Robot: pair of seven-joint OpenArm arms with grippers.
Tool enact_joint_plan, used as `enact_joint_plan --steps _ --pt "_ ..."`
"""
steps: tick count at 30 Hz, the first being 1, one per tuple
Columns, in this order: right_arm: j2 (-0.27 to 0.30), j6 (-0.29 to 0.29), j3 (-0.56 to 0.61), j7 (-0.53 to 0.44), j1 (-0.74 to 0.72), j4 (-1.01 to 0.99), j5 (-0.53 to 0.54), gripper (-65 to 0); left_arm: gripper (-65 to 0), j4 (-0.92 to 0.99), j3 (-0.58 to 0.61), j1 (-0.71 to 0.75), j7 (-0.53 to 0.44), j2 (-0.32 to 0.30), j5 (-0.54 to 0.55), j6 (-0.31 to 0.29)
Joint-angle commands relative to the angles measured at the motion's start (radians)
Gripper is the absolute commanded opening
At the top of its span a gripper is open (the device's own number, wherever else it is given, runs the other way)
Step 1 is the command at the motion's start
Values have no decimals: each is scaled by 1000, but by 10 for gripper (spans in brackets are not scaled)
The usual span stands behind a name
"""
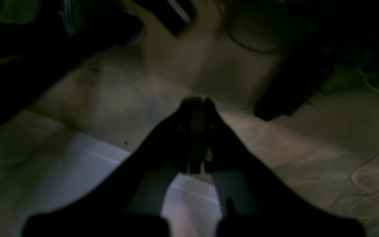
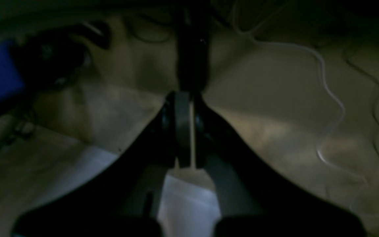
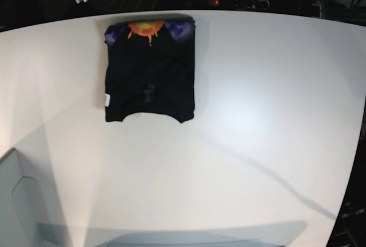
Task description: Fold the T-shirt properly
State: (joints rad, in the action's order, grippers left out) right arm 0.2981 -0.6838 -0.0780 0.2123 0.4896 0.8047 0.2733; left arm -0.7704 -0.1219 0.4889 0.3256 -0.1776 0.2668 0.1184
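Left wrist view: left gripper [image 1: 196, 102] clenched on nothing, pads pressed together, dim floor and cables beyond. Right gripper [image 2: 186, 98] likewise clenched and empty, only a thin slit of light between its pads. Neither arm is over the table [image 3: 257, 144] in the base view. The shirt [image 3: 150, 70] lies on the table's far left, folded to a compact rectangle, print at the far edge, white tag on its left side, well apart from both grippers. Risk, as judged: the near hem looks notched and uneven; any further regrasp could drag layers and undo the fold, or a descending clenched jaw could snag the cloth.
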Motion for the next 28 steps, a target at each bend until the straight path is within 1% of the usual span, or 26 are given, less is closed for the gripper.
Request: enact_joint_plan --steps 1,4,5,7,9,12,14,15,17,18,19,21,24,26,28 --pt "11 -14 33 -35 -18 -29 4 -650 -650 62 28 -37 -30 -10 -4 13" --pt "5 -14 151 -141 -108 -150 4 -650 -650 266 92 -170 -122 -4 -2 13" --pt "-3 40 182 -178 -141 -198 4 -650 -650 328 103 -206 -148 11 -2 13" --pt "-17 175 231 -247 -199 -304 4 -650 -650 431 120 -264 -197 26 -13 13" --pt "-49 339 268 -304 -251 -402 4 -650 -650 486 161 -307 -225 34 -13 13" --pt "-93 576 298 -357 -300 -502 4 -650 -650 498 224 -355 -228 39 -4 13" --pt "-132 720 326 -390 -315 -525 4 -650 -650 504 258 -378 -228 39 -4 13" --pt "-150 787 338 -400 -319 -529 4 -650 -650 506 273 -391 -227 39 -4 13" --pt "-182 884 347 -413 -335 -529 5 -650 -650 509 299 -405 -225 39 -4 13" --pt "-202 912 347 -408 -351 -532 5 -650 -650 509 307 -405 -225 39 -4 13" --pt "-219 927 344 -402 -363 -542 5 -650 -650 509 316 -407 -216 39 -4 13" --pt "-244 930 347 -382 -389 -588 5 -650 -650 509 322 -411 -165 39 -4 13" --pt "-291 930 349 -322 -475 -707 4 -650 -650 509 322 -425 -105 39 -5 13" --pt "-305 930 349 -279 -509 -755 4 -650 -650 509 322 -430 -82 39 -13 13" --pt "-305 930 349 -225 -523 -766 4 -650 -650 509 322 -431 -44 40 -13 13"
